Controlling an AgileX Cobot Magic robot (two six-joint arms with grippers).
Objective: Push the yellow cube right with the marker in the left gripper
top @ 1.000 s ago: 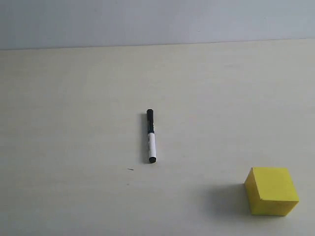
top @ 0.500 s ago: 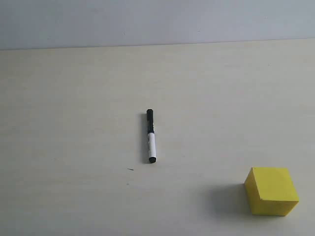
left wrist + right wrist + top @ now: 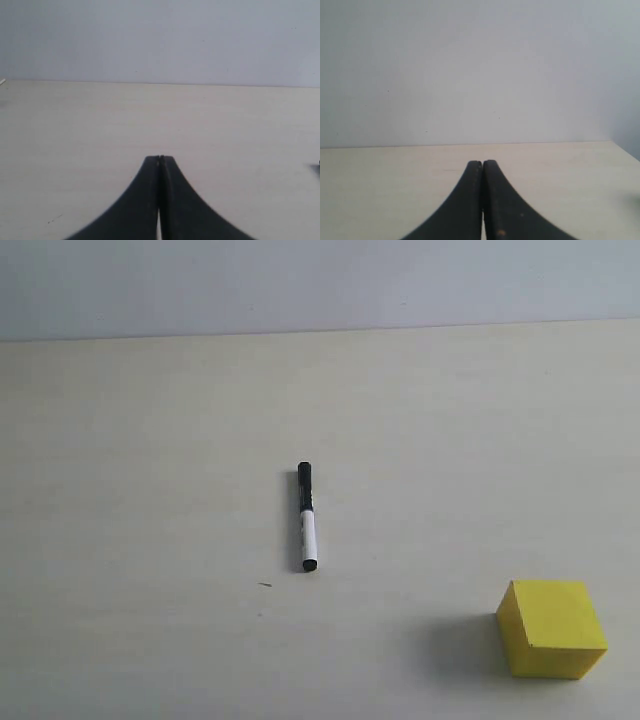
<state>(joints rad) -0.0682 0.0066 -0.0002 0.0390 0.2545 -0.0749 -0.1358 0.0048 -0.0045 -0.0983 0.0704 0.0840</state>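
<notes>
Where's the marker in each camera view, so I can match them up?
Exterior view: the marker lies near the picture's middle, apart from the yellow cube.
Left wrist view: not identifiably in it.
Right wrist view: not in it.
Shared landmark: the table's far edge against the pale wall.

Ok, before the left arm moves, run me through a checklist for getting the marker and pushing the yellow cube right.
1. Slim black-and-white marker lying clear on the pale table: ok.
2. Marker held in the black left gripper: not ok, shut and empty.
3. Left gripper open for a grasp: not ok.
4. Bright yellow cube standing free, apart from the marker: ok.
5. Room to the cube's right: cannot tell, it sits near the picture's edge.
6. Black right gripper out of the way: ok, absent from the exterior view.
</notes>
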